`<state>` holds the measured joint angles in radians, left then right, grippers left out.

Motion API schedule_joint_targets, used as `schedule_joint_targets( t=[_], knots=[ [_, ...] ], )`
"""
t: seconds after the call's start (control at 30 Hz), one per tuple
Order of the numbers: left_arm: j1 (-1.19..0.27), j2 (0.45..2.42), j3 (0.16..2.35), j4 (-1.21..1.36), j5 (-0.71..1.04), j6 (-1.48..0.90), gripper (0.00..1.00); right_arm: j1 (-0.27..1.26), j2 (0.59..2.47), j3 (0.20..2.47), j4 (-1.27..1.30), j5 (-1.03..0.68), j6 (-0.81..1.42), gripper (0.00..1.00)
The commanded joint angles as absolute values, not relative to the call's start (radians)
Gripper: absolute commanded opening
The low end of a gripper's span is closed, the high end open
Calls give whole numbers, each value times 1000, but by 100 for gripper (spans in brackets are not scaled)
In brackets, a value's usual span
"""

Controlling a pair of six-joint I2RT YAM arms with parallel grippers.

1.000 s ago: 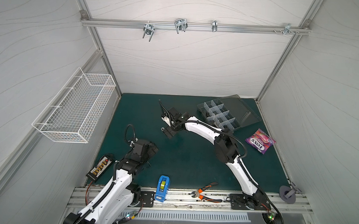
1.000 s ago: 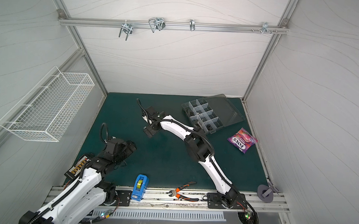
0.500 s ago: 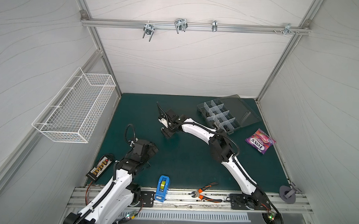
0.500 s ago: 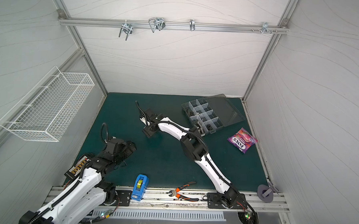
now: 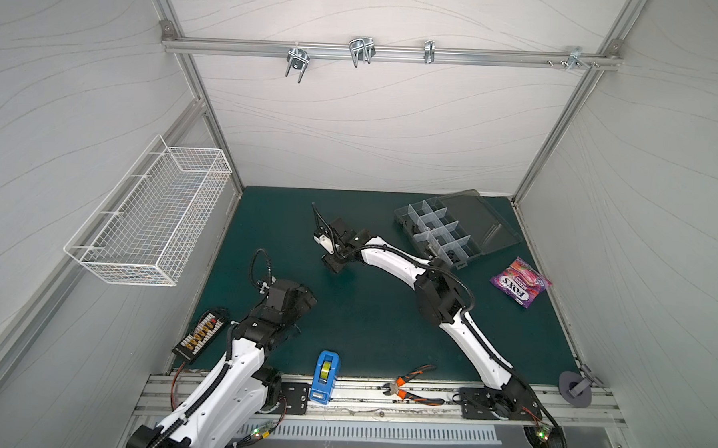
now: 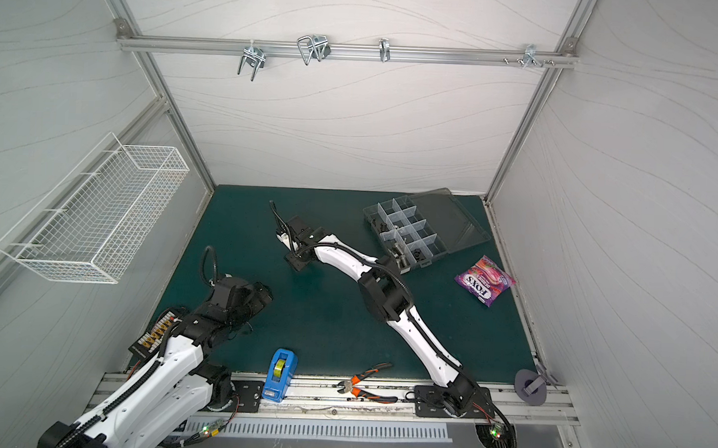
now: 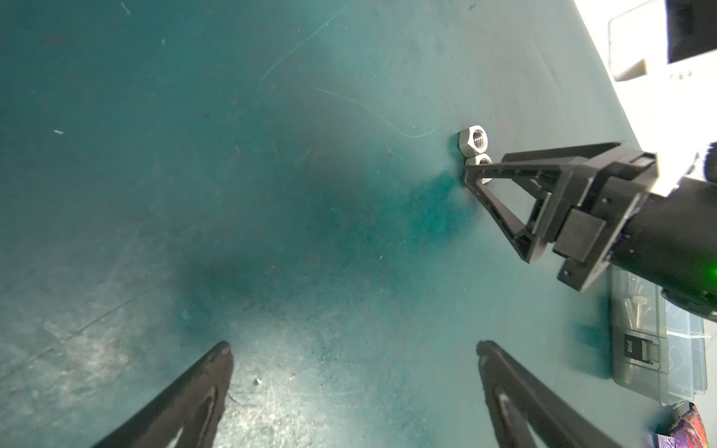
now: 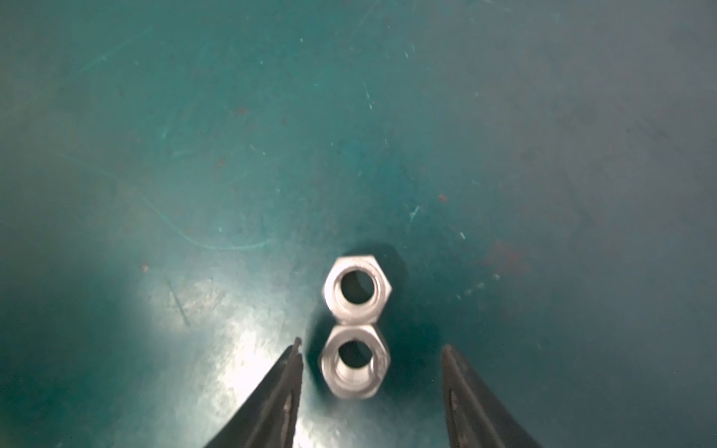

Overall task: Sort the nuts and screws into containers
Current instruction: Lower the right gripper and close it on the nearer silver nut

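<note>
Toward the tabletop's (image 5: 365, 329) far edge, left of the containers (image 5: 432, 226), my right tool (image 8: 371, 344) has dropped over two touching silver nuts (image 8: 357, 291). It now brackets the one nearer its wrist, jaws partly narrowed but not gripping (gaps both sides). Pickup looks imminent. My left tool (image 7: 353, 344) idles wide open, empty.

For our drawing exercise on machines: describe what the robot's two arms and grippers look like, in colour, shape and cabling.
The left arm and right arm have smooth white shells and chunky black joints. A black ribbed cable runs along each, looping free near the wrist. The left gripper and right gripper each have two black fingers, open triangular frames tapering to thin tips.
</note>
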<state>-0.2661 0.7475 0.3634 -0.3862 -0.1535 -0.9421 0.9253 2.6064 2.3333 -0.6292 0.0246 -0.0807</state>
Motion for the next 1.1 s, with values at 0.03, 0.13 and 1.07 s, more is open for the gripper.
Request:
schedule_joint_targets(
  t=[0.03,0.13,1.07],
  knots=[
    [-261,742,387,-390,-173,-939,99,936,2649,2366,-645,3,-104,54],
    [-261,741,387,-389,-175,-939,99,936,2652,2367,-649,-3,-107,49],
    [-261,747,380,-378,-168,-946,99,934,2464,2118,-631,39,-54,0]
  ],
)
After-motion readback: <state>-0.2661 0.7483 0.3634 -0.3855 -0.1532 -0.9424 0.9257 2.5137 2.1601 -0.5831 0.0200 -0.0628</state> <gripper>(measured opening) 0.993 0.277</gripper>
